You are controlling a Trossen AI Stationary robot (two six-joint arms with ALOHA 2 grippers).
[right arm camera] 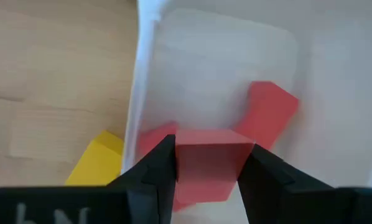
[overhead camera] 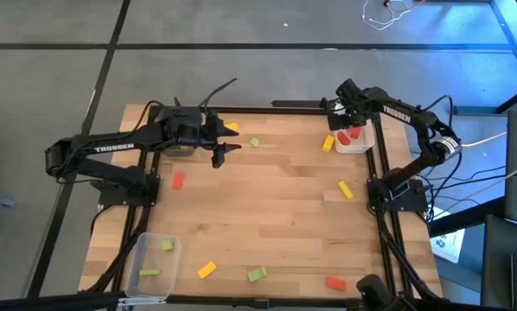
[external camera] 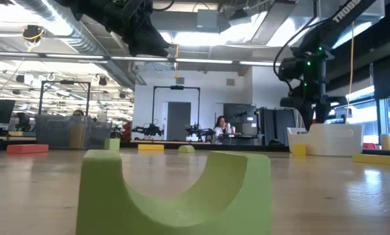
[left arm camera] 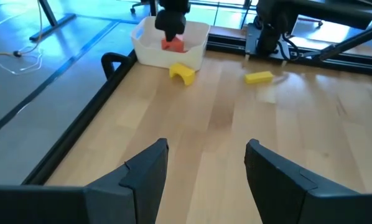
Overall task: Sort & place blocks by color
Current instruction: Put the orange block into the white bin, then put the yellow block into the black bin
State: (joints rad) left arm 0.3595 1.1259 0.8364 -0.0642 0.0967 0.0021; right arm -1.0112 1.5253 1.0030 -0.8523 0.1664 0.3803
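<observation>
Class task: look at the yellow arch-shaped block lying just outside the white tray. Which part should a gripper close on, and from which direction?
Come from straight above the yellow arch block beside the white tray and probably close on its two flat side faces; the curved hollow offers poor grip.

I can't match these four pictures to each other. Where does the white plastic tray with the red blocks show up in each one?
High view: the white plastic tray sits at the table's far right, under the right gripper.
Low view: at the right, below that gripper.
Left wrist view: at the top, far across the table.
Right wrist view: it fills the picture.
Shared landmark: the yellow arch block beside the tray.
</observation>
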